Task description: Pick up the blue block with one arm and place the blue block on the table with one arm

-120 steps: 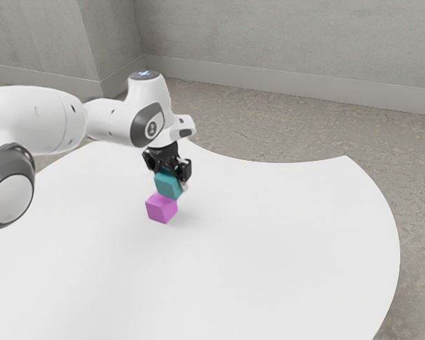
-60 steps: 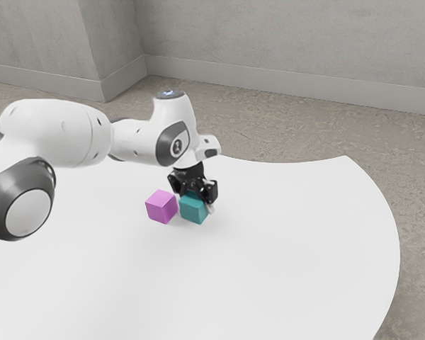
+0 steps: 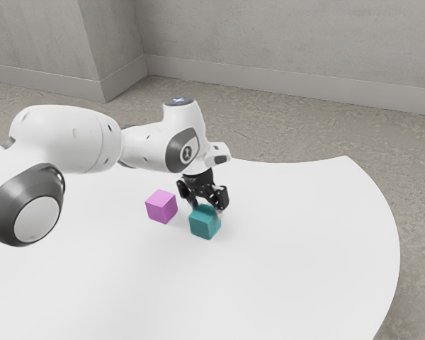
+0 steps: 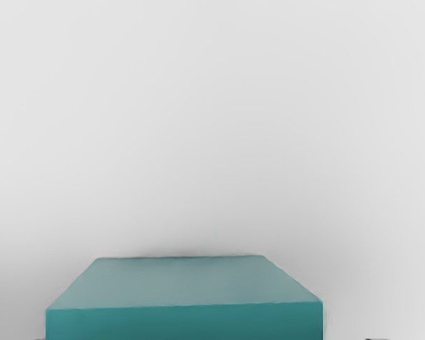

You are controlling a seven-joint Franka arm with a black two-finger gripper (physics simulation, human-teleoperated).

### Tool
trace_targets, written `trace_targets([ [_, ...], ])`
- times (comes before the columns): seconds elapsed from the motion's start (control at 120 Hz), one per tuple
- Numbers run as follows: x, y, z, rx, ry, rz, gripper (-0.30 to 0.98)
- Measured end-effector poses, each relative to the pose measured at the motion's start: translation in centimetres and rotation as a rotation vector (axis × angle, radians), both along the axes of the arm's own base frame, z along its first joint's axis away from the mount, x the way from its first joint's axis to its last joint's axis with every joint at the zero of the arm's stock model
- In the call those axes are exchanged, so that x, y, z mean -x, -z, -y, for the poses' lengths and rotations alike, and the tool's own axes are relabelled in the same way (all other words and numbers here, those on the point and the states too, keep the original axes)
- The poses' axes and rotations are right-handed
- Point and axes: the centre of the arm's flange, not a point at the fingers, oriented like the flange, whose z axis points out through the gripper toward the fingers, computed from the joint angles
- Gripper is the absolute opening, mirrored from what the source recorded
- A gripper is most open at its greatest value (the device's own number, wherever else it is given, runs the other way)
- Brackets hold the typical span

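Toward the far edge of the white table (image 3: pixel 290 255), going from the exterior view's left to right, sits one magenta block (image 3: pixel 161 207), then one teal-blue block (image 3: pixel 204 222), just beside it, resting on the tabletop. The latter is cube-like, its sides about equal, flat and upright, one corner facing the near edge. Over it, the gripper (image 3: pixel 207 210) stands open, gripping nothing.

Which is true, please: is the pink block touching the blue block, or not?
Apart. The exterior view shows a strip of white table between the pink block and the blue block.
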Motion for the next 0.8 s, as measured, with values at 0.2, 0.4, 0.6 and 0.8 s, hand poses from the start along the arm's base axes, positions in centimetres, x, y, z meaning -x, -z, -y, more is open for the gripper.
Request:
trace_targets([
  [0.2, -0.5, -5.2, 0.5, -0.040, 0.020, 0.077, 0.64],
  [0.4, 0.7, -17.9, -0.6, -0.141, 0.088, 0.094, 0.67],
  [0.6, 3.3, -27.1, -2.1, -0.255, 0.089, 0.032, 0.68],
  [0.8, 4.8, -25.0, -2.7, -0.307, 0.076, -0.110, 0.68],
])
